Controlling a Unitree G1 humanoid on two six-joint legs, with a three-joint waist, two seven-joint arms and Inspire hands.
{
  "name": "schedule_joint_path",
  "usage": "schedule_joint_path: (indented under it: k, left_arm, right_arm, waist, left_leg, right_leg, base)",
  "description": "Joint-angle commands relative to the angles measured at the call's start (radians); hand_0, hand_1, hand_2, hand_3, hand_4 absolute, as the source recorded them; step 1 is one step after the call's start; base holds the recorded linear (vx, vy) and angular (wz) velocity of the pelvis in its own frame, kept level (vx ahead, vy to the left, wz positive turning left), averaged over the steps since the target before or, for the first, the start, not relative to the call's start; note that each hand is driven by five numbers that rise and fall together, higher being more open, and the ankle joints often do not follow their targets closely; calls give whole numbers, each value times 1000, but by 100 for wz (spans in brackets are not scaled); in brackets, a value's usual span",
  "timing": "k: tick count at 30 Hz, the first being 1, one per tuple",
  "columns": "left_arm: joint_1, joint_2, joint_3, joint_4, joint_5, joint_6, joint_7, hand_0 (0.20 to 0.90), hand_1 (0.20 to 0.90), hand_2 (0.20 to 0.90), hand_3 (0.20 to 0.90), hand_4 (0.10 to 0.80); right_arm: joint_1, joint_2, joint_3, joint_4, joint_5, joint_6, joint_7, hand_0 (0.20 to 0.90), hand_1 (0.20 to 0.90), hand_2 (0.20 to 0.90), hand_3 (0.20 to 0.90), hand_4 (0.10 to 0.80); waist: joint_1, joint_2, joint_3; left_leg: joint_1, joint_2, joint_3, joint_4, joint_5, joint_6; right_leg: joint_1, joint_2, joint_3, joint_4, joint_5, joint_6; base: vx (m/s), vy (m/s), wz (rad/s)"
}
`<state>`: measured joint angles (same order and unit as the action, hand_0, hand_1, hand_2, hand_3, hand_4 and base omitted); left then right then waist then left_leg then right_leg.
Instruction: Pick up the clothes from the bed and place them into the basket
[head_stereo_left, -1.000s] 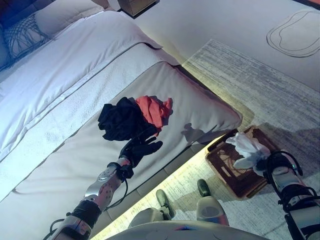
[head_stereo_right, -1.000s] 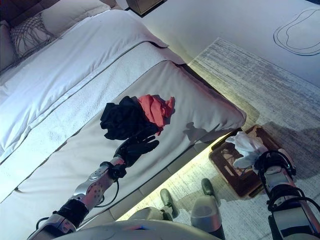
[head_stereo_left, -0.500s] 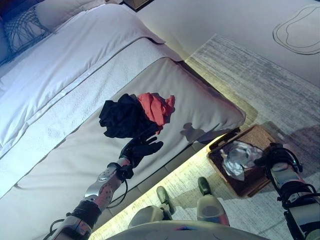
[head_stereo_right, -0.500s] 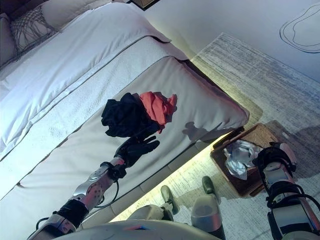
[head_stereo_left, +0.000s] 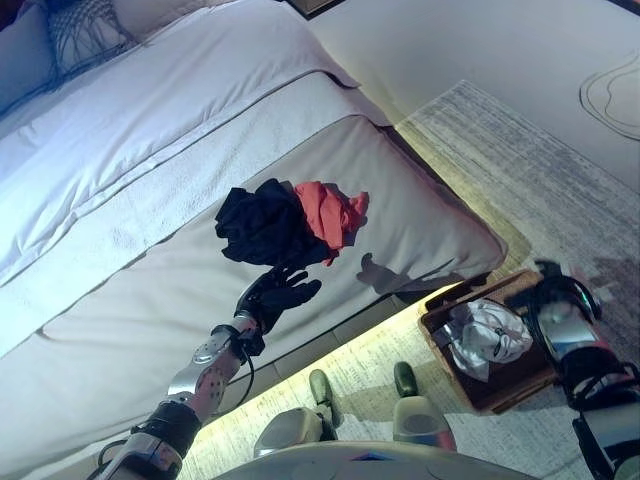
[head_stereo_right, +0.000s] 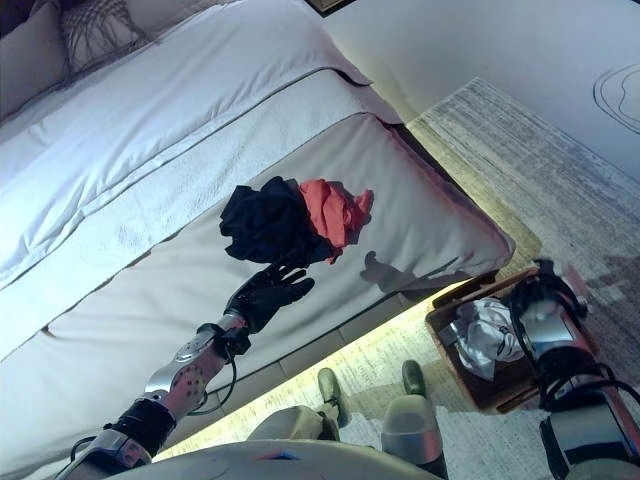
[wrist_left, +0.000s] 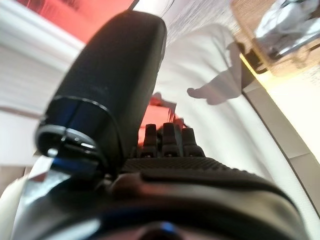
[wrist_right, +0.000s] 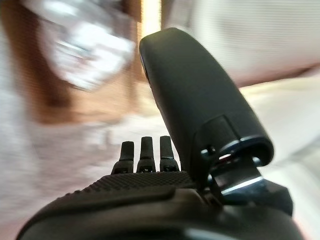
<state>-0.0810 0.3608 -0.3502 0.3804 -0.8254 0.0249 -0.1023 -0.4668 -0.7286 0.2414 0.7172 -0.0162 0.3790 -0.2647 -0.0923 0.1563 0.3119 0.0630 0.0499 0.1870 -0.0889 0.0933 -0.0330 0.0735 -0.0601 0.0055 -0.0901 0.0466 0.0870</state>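
Note:
A black garment and a red one lie bunched together on the bed. My left hand hovers open just in front of the black garment, apart from it; its fingers are straight, with red cloth past them. A brown basket stands on the floor by the bed's corner and holds a white garment. My right hand is open and empty just past the basket's far right edge; its fingers are straight, and the white garment shows beyond them.
A grey rug lies under and beyond the basket. Pillows sit at the head of the bed. A lit strip runs along the bed's base.
The white garment left my right hand and now lies in the basket; the hand has drawn off to the basket's right side. The left hand has moved a little. The camera has shifted.

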Motion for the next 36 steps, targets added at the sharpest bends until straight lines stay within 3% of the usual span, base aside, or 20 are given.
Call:
schedule_joint_path:
  k: [1, 9, 14, 19, 24, 25, 36]
  left_arm:
    - [-38, 27, 40, -16, -24, -53, 7, 900, 900, 900, 900, 800]
    - [-11, 46, 55, -33, -43, -64, -31, 900, 900, 900, 900, 800]
    - [-26, 83, 48, -57, -18, -94, -64, 900, 900, 900, 900, 800]
    - [-8, 122, 49, -113, -16, -113, -85, 900, 900, 900, 900, 800]
    - [20, 150, 55, -190, -35, -125, -103, 900, 900, 900, 900, 800]
    - [31, 153, 51, -212, -43, -128, -100, 900, 900, 900, 900, 800]
    - [64, 192, 68, -309, -177, -165, -46, 900, 900, 900, 900, 800]
  right_arm:
    - [-220, -72, 63, -43, -79, -101, -93, 900, 900, 900, 900, 800]
    - [-390, -120, 132, -42, -87, -119, -105, 900, 900, 900, 900, 800]
    - [-556, -147, 214, 40, 14, -112, -90, 900, 900, 900, 900, 800]
    - [-645, -160, 259, 54, 3, -64, -116, 900, 900, 900, 900, 800]
    - [-705, -160, 291, 39, 0, -15, -143, 900, 900, 900, 900, 800]
    - [-711, -157, 302, 44, -3, -4, -143, 900, 900, 900, 900, 800]
    - [-822, -162, 405, 236, -24, 55, -107, 900, 900, 900, 900, 800]
  waist:
    - [89, -85, -76]
    - [167, -63, -18]
    - [244, -48, 96]
    - [297, -45, 177]
    - [330, -42, 208]
    - [336, -44, 208]
    - [382, -5, 208]
  left_leg:
    - [-27, -31, -139, 64, -122, -6]
    - [-119, -67, -222, 140, -115, -13]
    - [-223, -97, -309, 216, -101, -17]
    - [-323, -130, -348, 287, -98, -2]
    - [-449, -146, -342, 343, -94, 16]
    - [-465, -146, -331, 365, -121, 15]
    - [-764, -180, -300, 607, -194, 56]
  right_leg:
    - [-76, -9, -88, 133, -73, -55]
    - [-115, -24, -171, 211, -121, -90]
    - [-185, -45, -253, 310, -158, -117]
    - [-282, -53, -287, 417, -188, -130]
    - [-413, -59, -308, 487, -186, -123]
    - [-429, -63, -306, 516, -215, -118]
    - [-713, -101, -300, 759, -267, -125]
  base:
    - [13, -10, 30]
    - [-1, 7, 41]
    - [-79, -78, 49]
    - [-27, -79, 37]
    - [-31, -77, 24]
    - [72, -51, 14]
    - [1, -11, 8]
